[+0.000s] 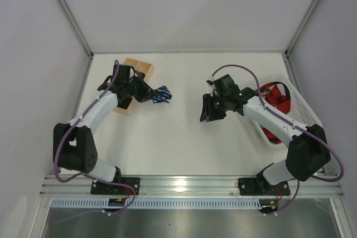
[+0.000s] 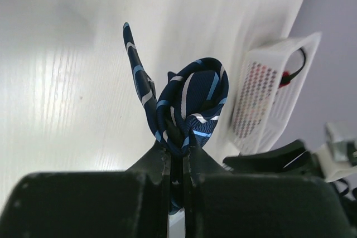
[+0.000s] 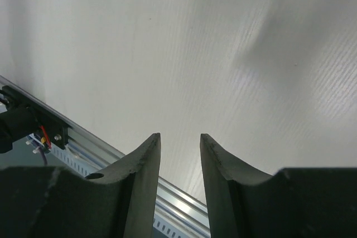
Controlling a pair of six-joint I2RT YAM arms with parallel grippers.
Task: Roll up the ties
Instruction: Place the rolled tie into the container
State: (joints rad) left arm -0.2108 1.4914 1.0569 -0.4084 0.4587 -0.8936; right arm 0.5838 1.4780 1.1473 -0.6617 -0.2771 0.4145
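Two containers sit on the white desk [image 1: 178, 137]: a white mesh basket [image 1: 301, 104] at the right edge, holding a red tie [image 1: 275, 100] mixed with something dark, and a small wooden box [image 1: 146, 69] at the far left, its inside largely hidden by the left arm. Whether the basket holds more than one tie cannot be told. One navy tie [image 2: 189, 104] with pale diagonal stripes is out, curled into a loose roll with one end sticking up. The left hand [image 2: 175, 154] is clamped on the bottom of that roll and holds it just right of the box. The left arm bends at the near left, its forearm reaching away toward the box with the wrist turned right. The right hand [image 3: 179, 149] is empty, its two fingers apart, and hangs over bare desk between roll and basket. Its arm folds back from the near right, and its wrist view shows mostly bare desk, with the metal rail [image 3: 167, 204] at the lower left.
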